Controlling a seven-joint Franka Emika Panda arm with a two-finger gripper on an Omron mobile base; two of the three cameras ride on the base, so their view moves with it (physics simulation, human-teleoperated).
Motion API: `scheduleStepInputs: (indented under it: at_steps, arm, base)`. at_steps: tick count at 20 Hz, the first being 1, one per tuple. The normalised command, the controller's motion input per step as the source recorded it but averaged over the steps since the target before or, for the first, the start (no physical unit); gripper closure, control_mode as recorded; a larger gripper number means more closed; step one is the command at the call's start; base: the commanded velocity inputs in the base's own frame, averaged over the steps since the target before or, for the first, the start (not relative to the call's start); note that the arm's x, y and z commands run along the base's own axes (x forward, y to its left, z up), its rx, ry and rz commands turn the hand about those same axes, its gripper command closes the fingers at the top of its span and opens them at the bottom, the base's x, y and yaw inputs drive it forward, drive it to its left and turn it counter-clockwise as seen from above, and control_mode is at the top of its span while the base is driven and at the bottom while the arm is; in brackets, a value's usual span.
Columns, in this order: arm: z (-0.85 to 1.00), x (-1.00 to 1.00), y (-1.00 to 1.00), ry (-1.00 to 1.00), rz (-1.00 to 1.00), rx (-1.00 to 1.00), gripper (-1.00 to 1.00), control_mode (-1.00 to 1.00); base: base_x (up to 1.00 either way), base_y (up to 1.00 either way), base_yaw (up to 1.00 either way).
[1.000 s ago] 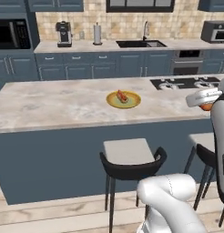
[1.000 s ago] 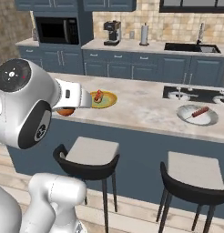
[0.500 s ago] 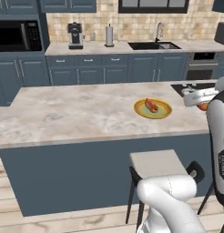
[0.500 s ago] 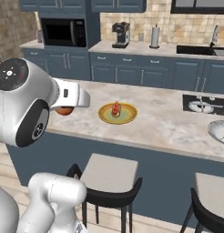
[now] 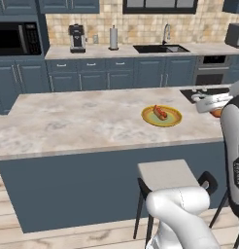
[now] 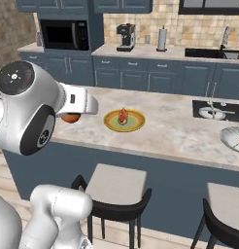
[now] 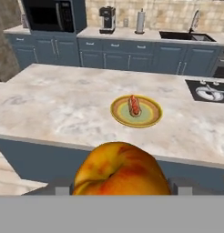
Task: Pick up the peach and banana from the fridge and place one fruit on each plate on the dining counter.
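My gripper (image 7: 120, 187) is shut on the peach (image 7: 120, 169), a round orange-yellow fruit that looms large at the bottom of the hand view. The peach (image 6: 70, 117) hangs under the white hand just short of the dining counter (image 6: 175, 133), near its front edge. It peeks out beside my arm as the peach (image 5: 216, 113). The yellow plate (image 7: 116, 111) lies on the counter ahead, with a small hot dog in a bun on it. A pale grey plate (image 6: 229, 137) sits further right. The banana and the fridge are out of view.
A black cooktop (image 6: 216, 109) is set into the counter's right part. Two stools (image 6: 116, 186) stand in front of the counter. Behind it runs the back-wall counter with a sink (image 5: 162, 48), a coffee machine (image 5: 76, 38) and a microwave (image 6: 63, 34).
Both base views have shifted: the counter and yellow plate slid right and grew nearer, then nearly settled, so the camera moved. The peach stays in my gripper.
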Motion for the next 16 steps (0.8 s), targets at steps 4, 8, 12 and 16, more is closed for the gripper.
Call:
scheduleStepInputs:
  at_steps: [4,8,12,16]
  arm:
    - [-0.25,1.0,-0.09,0.36,-0.09,0.02,1.0,-1.0]
    - [-0.45,1.0,-0.24,0.4,-0.03,0.02,1.0,-1.0]
    - [-0.52,1.0,-0.32,0.26,0.0,0.0,1.0,-1.0]
    - [-0.47,0.97,-0.33,0.2,0.0,0.0,1.0,-1.0]
  base:
    - [0.0,0.0,0.0]
    - [0.0,0.0,0.0]
    - [0.0,0.0,0.0]
    - [0.0,0.0,0.0]
